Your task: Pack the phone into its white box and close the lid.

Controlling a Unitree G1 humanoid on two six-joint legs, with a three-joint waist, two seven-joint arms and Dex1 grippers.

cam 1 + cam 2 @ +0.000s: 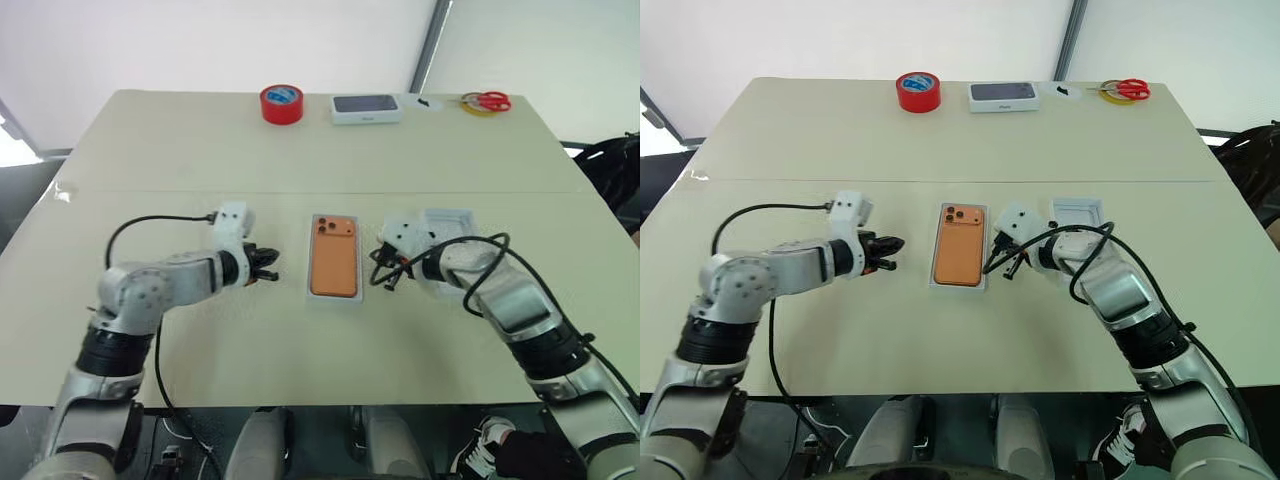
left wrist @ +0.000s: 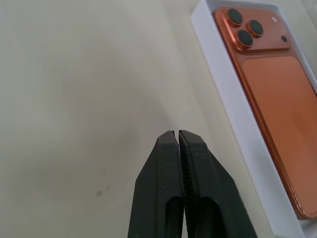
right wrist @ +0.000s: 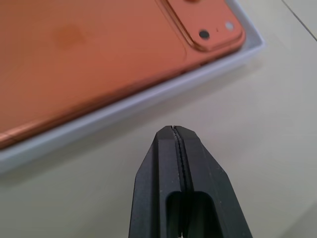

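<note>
The phone [image 1: 334, 256] lies back up inside the box [image 1: 311, 292] at the middle of the frame, its long axis running from top to bottom, lenses at the upper end. The lid [image 1: 452, 220] rests on the table [image 1: 180, 150] right of centre, partly behind the right arm. The right end effector [image 1: 388, 283], fingers pressed together and empty, sits just right of the box, so it is the nearer one to the lid (a judgement). The left end effector [image 1: 270, 268] is also closed on nothing, left of the box.
</note>
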